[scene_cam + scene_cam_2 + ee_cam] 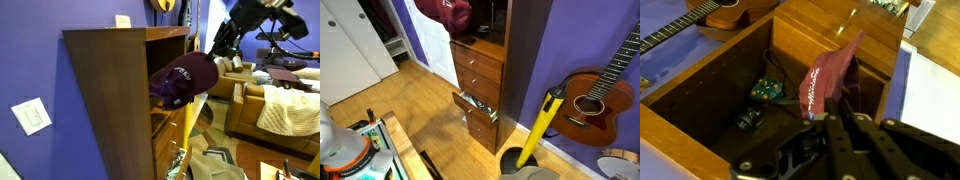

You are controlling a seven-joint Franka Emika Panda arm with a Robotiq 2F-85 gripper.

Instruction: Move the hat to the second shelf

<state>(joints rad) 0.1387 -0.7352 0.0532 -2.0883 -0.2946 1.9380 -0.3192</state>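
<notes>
The maroon hat [184, 80] with white lettering hangs from my gripper [216, 50] in front of the tall dark bookcase [105, 95], at the mouth of an open compartment. It also shows in an exterior view [445, 11] at the top edge, just above a honey-brown shelf board [480, 44]. In the wrist view my gripper [828, 119] is shut on the hat [833, 75], which dangles ahead of the fingers over a dark compartment.
A small white card [122, 20] lies on the bookcase top. A green item [765, 90] and a dark item [748, 118] sit inside the compartment. A lower drawer [477, 106] stands open. A guitar [596, 96] and a yellow pole [542, 125] stand beside the bookcase.
</notes>
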